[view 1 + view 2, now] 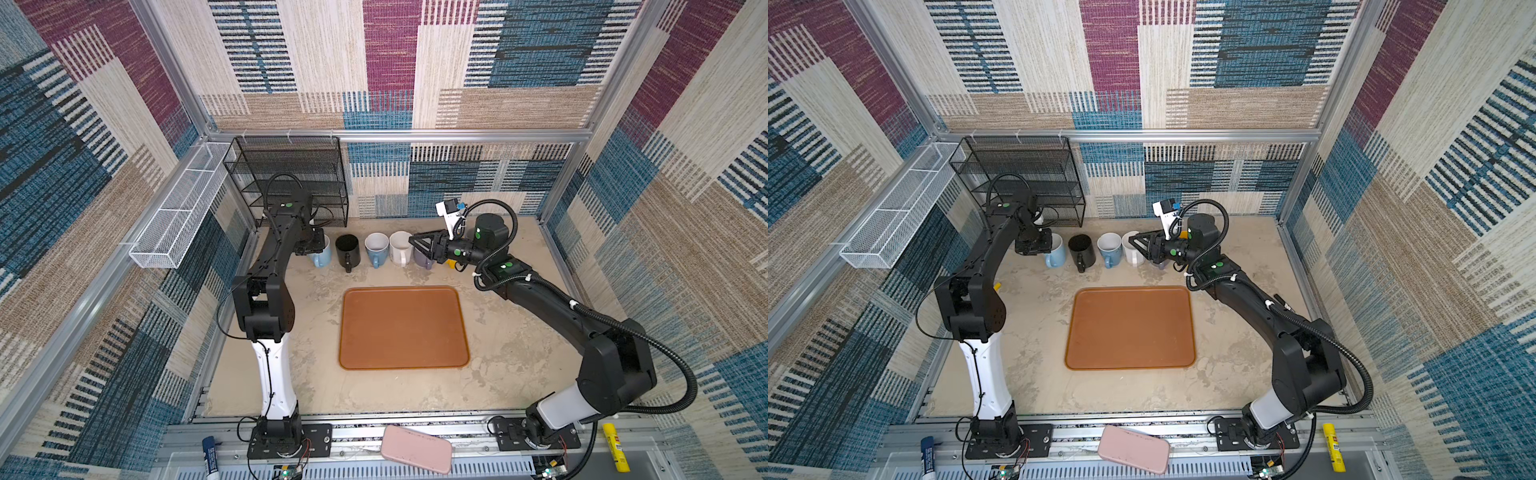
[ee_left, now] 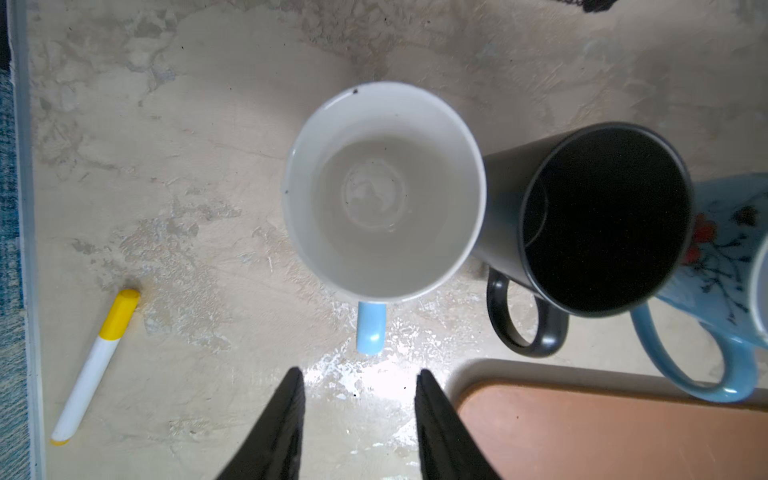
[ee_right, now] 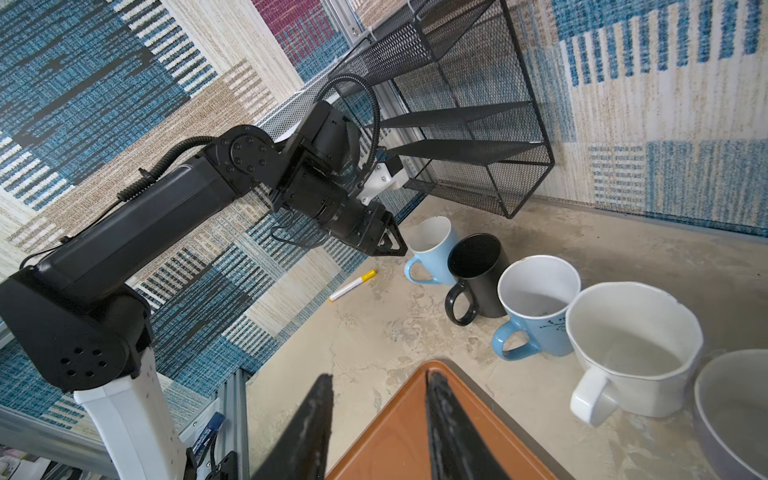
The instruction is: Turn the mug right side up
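Several mugs stand in a row at the back of the table, all with their mouths up. My left gripper (image 2: 359, 374) is open and empty. It hangs over the light blue mug (image 2: 384, 191) at the left end (image 1: 323, 253), whose handle points toward the fingers. Beside it are a black mug (image 1: 347, 247), a blue flowered mug (image 1: 376, 247) and a white mug (image 1: 401, 247). My right gripper (image 3: 379, 376) is open and empty too. In both top views it lies sideways over the white mug and the grey-purple mug beside it.
A brown tray (image 1: 403, 328) lies empty mid-table, in front of the mugs. A yellow-capped marker (image 2: 95, 365) lies left of the row near the wall. A black mesh rack (image 1: 291, 178) stands behind the left arm, and a white wire basket (image 1: 178, 216) hangs on the left wall.
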Robot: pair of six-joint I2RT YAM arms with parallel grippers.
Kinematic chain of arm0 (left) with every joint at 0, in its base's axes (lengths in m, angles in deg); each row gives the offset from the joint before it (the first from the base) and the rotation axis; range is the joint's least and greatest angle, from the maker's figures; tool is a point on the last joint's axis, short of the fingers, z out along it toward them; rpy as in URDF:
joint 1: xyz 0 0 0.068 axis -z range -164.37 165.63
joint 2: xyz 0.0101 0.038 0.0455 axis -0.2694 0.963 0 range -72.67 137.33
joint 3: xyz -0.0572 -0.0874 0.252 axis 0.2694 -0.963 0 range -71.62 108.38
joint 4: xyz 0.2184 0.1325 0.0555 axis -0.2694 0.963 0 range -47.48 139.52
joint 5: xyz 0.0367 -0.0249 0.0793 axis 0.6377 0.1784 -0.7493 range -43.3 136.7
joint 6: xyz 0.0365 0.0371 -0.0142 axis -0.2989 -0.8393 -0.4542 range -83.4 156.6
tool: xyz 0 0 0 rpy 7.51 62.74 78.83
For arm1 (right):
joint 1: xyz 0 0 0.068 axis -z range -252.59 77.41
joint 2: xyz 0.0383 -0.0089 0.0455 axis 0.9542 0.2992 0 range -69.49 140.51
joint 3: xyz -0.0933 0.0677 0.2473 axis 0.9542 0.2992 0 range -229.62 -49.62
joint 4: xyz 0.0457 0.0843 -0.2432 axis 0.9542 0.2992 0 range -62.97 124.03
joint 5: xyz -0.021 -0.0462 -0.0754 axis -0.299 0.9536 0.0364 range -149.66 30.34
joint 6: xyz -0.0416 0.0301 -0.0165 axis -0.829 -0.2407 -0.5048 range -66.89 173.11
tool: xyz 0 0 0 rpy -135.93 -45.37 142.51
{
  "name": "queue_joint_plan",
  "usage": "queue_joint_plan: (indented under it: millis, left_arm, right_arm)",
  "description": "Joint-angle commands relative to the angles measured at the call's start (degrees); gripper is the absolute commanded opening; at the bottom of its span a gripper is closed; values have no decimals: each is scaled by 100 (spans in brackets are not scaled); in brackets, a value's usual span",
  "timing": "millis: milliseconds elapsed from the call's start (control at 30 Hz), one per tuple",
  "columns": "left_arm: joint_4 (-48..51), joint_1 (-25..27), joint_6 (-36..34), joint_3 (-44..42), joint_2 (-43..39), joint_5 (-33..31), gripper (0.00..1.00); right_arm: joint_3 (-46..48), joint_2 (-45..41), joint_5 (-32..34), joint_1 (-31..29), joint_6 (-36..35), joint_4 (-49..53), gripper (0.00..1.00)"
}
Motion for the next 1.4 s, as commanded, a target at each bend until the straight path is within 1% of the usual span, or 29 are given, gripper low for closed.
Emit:
queue_joint_plan:
  millis: [0,100,133,233,300,333,433,467,500,533,567,600,633,667,733,800,933,1000,1100,1200,1267,1300,1367]
  left_arm:
    - [-266,3,-91,-210,-240,-29,42]
    - [-459,3,-92,-458,-469,4,43]
    - [-508,11,-98,-531,-539,37,45]
    - [-687,10,-161,-723,-737,155,58]
    - [-735,6,-163,-787,-825,155,59]
    - [-756,11,-172,-803,-862,165,60]
    - [-785,11,-169,-857,-962,182,69]
    - [-788,11,-176,-862,-988,183,75]
    - [-788,11,-177,-867,-1007,187,91]
    - [-786,11,-186,-867,-1031,191,100]
    - [-787,11,-190,-873,-1057,192,100]
    - [-786,11,-194,-880,-1078,183,100]
    - [-785,11,-194,-893,-1115,182,100]
    - [-787,11,-194,-904,-1139,182,100]
    - [-791,11,-195,-941,-1221,204,100]
    - [-820,20,-203,-1008,-1320,228,100]
    - [-1226,20,-168,-1450,-1729,191,100]
    - [-1508,20,-134,-1723,-1974,185,100]
    - [-2033,20,-58,-2230,-2396,156,100]
    - [-2580,20,3,-2782,-2870,138,100]
    - [-2970,20,-12,-3190,-3182,164,100]
    - [-3197,28,-83,-3417,-3356,258,100]
    - [-3548,29,-47,-3826,-3652,209,100]
  right_arm:
    - [-112,37,68,11,10,35,42]
    - [-151,-9,175,28,-75,147,43]
    - [-167,-35,251,32,-127,215,44]
    - [-213,-132,428,60,-264,380,45]
    - [-237,-190,479,88,-322,464,46]
    - [-264,-204,508,99,-346,510,47]
    - [-264,-285,666,138,-382,610,56]
    - [-247,-313,702,158,-390,609,58]
    - [-241,-353,765,173,-393,629,60]
    - [-232,-386,830,185,-408,652,62]
    - [-230,-421,897,203,-427,686,65]
    - [-240,-461,1015,208,-434,730,72]
    - [-229,-507,1161,222,-449,776,78]
    - [-224,-551,1250,235,-471,810,82]
    - [-206,-659,1555,266,-487,891,100]
    - [-190,-765,1851,300,-528,980,100]
    - [-23,-1071,2761,373,-607,972,100]
    - [263,-1324,3210,373,-838,716,100]
    - [689,-1710,3809,373,-1460,360,100]
    - [930,-2002,4574,410,-1799,276,100]
    - [1072,-2138,4854,514,-1874,182,100]
    - [1170,-2193,4870,612,-1879,113,100]
    - [1425,-2272,4853,784,-1902,-138,100]
